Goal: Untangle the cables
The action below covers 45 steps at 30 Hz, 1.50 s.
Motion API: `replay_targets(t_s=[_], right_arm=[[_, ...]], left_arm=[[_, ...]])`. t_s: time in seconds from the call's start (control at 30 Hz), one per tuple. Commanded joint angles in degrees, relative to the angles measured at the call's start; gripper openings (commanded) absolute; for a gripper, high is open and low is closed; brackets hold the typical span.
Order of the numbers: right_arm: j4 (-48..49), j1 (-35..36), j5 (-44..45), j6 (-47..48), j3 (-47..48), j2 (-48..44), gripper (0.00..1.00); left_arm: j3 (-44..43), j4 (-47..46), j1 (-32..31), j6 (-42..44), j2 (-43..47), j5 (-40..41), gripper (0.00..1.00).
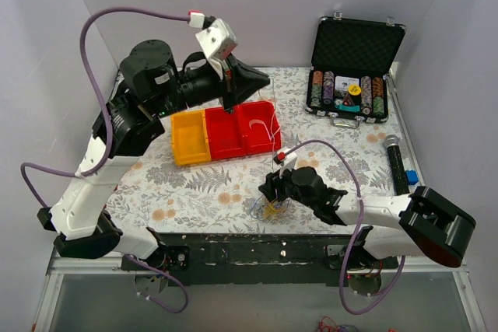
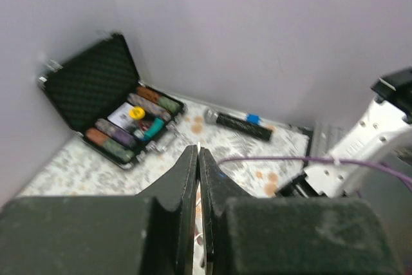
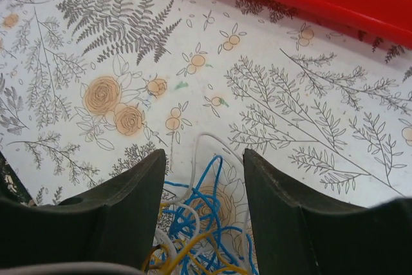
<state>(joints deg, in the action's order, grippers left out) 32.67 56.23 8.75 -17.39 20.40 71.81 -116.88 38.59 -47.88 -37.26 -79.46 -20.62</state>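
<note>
— Where are the cables (image 3: 199,227) found?
— By the near edge of the table (image 1: 194,192), inside the spread right gripper (image 3: 204,159).
— The left gripper (image 2: 198,152)?
— Pressed together, raised over the red tray (image 1: 233,136).

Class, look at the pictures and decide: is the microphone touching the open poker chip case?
Apart. The left wrist view shows a strip of bare floral tablecloth between the microphone and the poker chip case.
</note>
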Motion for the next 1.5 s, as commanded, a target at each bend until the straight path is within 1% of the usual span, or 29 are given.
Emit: replay_targets(t_s=[0.0, 0.17, 0.33, 0.4, 0.47, 0.57, 0.63, 0.73, 0.77, 0.87, 0.93, 1.03, 1.17, 1.2, 1.3, 1.33, 1.4, 1.47], right_arm=[[1.7, 0.1, 1.4, -0.6, -0.7, 1.4, 0.6], [1.5, 0.2, 2.2, -0.5, -1.7, 3.5, 0.6], [2.0, 0.2, 2.1, -1.2, -3.0, 4.3, 0.6], [2.0, 0.3, 1.9, -1.3, -2.8, 4.4, 0.6], [1.5, 0.2, 2.0, -1.2, -2.5, 4.1, 0.6], [0.7, 0.2, 2.1, -1.1, -2.0, 2.8, 0.6], [0.4, 0.2, 2.1, -0.7, -1.9, 1.6, 0.6], [-1.0, 0.2, 2.1, -0.4, -1.3, 0.0, 0.6], [-1.5, 0.3, 2.1, -0.3, -1.2, -0.7, 0.6], [-2.6, 0.2, 2.1, -0.1, -0.8, -2.6, 0.59], [-3.0, 0.2, 2.3, 0.0, -0.7, -3.6, 0.59], [-3.7, 0.2, 2.5, 0.1, -0.6, -4.6, 0.59], [-4.3, 0.2, 2.6, 0.0, -0.7, -5.2, 0.59], [-4.4, 0.3, 2.5, -0.1, -0.7, -5.3, 0.59], [-5.0, 0.2, 2.5, -0.3, -0.7, -5.7, 0.59], [-5.2, 0.2, 2.5, -0.3, -0.7, -6.0, 0.59], [-5.7, 0.2, 2.8, -0.2, -0.7, -6.6, 0.59], [-5.9, 0.3, 3.0, -0.2, -0.8, -7.4, 0.59]], left_arm=[[-2.5, -6.0, -0.4, 3.9, 1.6, 9.7, 0.0], [-0.5, -12.7, -0.3, 7.2, 3.3, 19.0, 0.0], [1.1, -23.3, -0.3, 12.6, 4.9, 30.9, 0.0], [2.0, -25.5, -0.3, 15.2, 5.7, 32.6, 0.0], [4.4, -26.5, -0.3, 16.0, 6.9, 34.6, 0.0], [12.2, -28.9, -0.2, 16.8, 10.7, 37.9, 0.0], [19.0, -31.9, -0.1, 17.0, 13.4, 41.6, 0.0], [31.5, -40.7, 0.0, 16.4, 17.5, 49.9, 0.1], [36.7, -43.3, 0.1, 17.1, 18.8, 51.5, 0.11], [44.2, -44.0, 0.2, 16.3, 21.6, 52.1, 0.08], [47.3, -43.0, 0.6, 14.1, 22.8, 52.4, 0.07], [51.2, -42.3, 1.4, 11.9, 24.1, 53.2, 0.05], [54.0, -41.3, 3.7, 10.4, 24.1, 52.5, 0.02], [54.0, -40.0, 4.7, 9.4, 23.7, 51.2, 0.04], [52.9, -27.3, 7.3, 7.8, 21.0, 38.9, 0.16], [53.2, -23.8, 8.1, 7.4, 20.1, 35.7, 0.22], [55.3, -18.2, 10.2, 8.9, 18.6, 25.9, 0.33], [58.8, -15.7, 10.9, 11.1, 17.4, 21.3, 0.51]])
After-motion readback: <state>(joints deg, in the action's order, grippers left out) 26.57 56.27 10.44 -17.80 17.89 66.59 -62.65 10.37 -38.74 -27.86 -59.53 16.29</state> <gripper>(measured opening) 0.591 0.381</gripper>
